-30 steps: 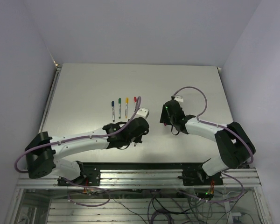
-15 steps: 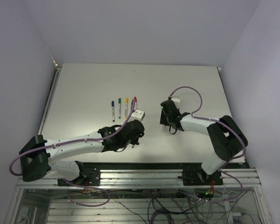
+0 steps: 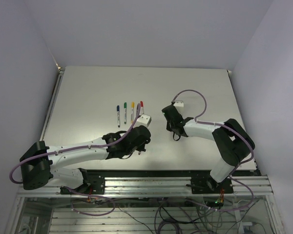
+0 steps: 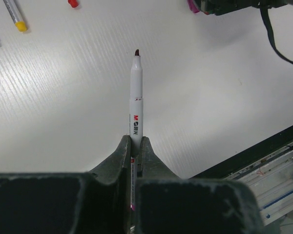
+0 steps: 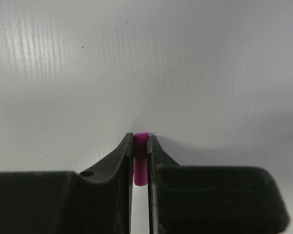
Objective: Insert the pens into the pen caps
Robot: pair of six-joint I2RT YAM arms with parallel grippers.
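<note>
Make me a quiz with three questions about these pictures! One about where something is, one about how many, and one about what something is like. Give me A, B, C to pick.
1. Where is the magenta cap?
A) lying on the table
B) pinched in the right gripper
C) on a pen

2. How many pens lie in the row on the table?
A) two
B) four
C) seven

3. The pen in the left gripper is:
A) capped
B) bent
C) uncapped

Answers:
1 B, the right wrist view shows it squeezed there.
2 B, with blue, green, yellow and red ends.
3 C, its dark tip is bare.
</note>
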